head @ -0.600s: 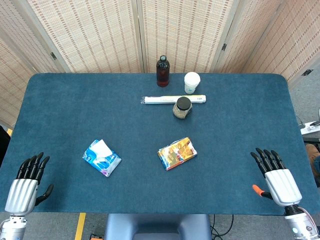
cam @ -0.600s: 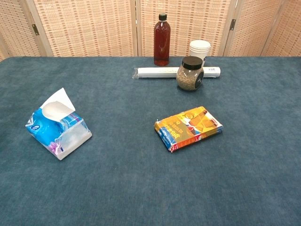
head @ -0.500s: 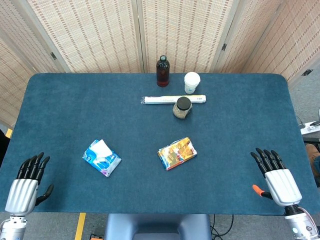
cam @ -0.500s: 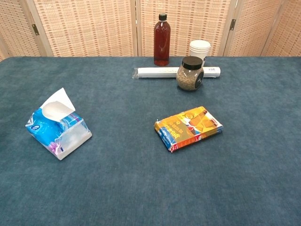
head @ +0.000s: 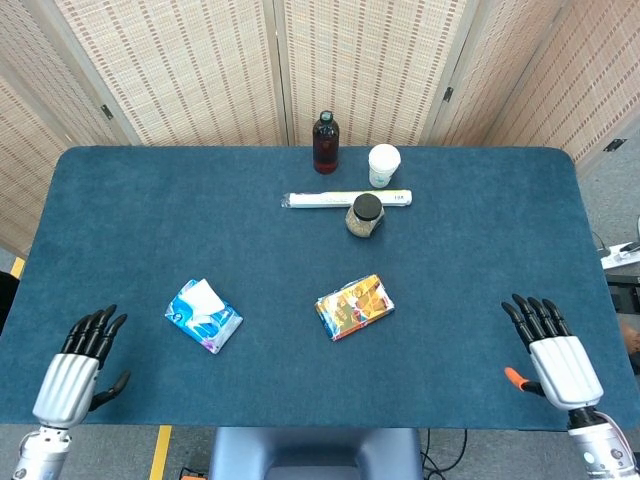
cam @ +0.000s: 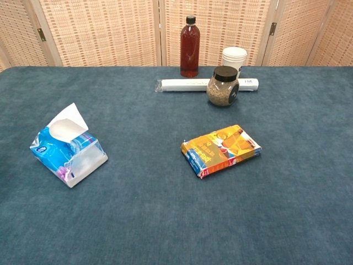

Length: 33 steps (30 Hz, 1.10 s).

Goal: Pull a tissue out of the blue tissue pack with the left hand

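The left hand hovers empty at the bench's near-left corner, fingers straight and apart, well short of the blue tissue pack. The right hand is likewise spread and empty, touching nothing.

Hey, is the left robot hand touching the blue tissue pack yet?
Apart. The head view shows bare table between the left robot hand and the blue tissue pack.

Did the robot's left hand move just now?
Yes. In the head view the left hand has slid right and a little forward over the table, closer to the tissue pack, which has stayed put.
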Each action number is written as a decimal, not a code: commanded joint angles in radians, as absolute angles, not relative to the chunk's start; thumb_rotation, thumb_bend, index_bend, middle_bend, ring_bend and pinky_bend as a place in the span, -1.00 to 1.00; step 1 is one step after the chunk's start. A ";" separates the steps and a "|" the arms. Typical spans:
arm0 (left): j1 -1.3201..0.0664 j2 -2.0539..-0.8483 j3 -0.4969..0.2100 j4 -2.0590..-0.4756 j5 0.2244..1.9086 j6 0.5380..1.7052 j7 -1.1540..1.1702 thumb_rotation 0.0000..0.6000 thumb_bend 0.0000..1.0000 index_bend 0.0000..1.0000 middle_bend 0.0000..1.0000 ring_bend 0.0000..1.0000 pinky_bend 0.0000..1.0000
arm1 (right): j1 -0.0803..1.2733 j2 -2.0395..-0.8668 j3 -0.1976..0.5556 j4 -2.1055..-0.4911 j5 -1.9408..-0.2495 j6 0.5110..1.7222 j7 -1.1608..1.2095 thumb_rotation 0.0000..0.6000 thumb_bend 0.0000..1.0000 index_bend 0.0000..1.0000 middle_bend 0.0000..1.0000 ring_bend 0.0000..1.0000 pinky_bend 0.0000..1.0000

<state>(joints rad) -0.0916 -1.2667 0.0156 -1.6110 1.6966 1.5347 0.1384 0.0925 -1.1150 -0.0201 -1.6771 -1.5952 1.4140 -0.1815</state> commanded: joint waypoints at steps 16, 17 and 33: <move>-0.279 -1.376 -0.073 -1.713 1.575 1.266 0.288 1.00 -0.26 -0.72 -1.00 -1.00 -0.72 | 0.102 -1.125 -0.013 -1.665 -1.569 1.392 -0.189 1.00 -0.77 -1.00 -1.00 -1.00 -0.99; -0.289 -1.382 -0.078 -1.712 1.564 1.252 0.299 1.00 -0.26 -0.72 -1.00 -1.00 -0.72 | 0.102 -1.124 -0.012 -1.665 -1.569 1.393 -0.188 1.00 -0.78 -1.00 -1.00 -1.00 -0.99; -0.370 -1.408 -0.109 -1.763 1.435 1.169 0.429 1.00 -0.21 -0.48 -1.00 -1.00 -0.71 | 0.102 -1.128 -0.013 -1.661 -1.569 1.396 -0.194 1.00 -0.77 -1.00 -1.00 -1.00 -0.99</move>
